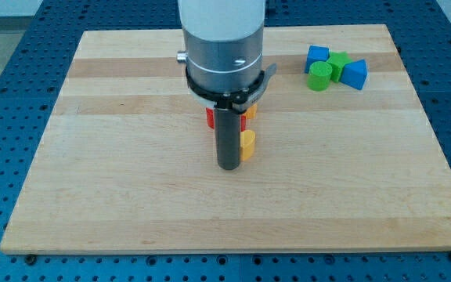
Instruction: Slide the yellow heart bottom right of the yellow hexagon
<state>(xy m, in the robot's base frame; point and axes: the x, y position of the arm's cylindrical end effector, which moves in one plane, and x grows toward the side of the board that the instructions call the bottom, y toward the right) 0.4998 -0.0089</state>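
Observation:
My tip [228, 167] rests on the wooden board [131, 196] near the middle. A yellow block [247, 145], its shape partly hidden by the rod, sits against the tip's right side. Just above it, a second yellow block [251, 111] peeks out on the right of the rod, mostly hidden by the arm. A red block [210, 117] shows on the rod's left, also mostly hidden. I cannot tell which yellow block is the heart and which the hexagon.
At the view's top right is a cluster: a blue block [317, 55], a green star-like block [338, 62], a green cylinder [320, 76] and a blue triangular block [355, 74]. The arm's wide body [221, 47] covers the board's top middle.

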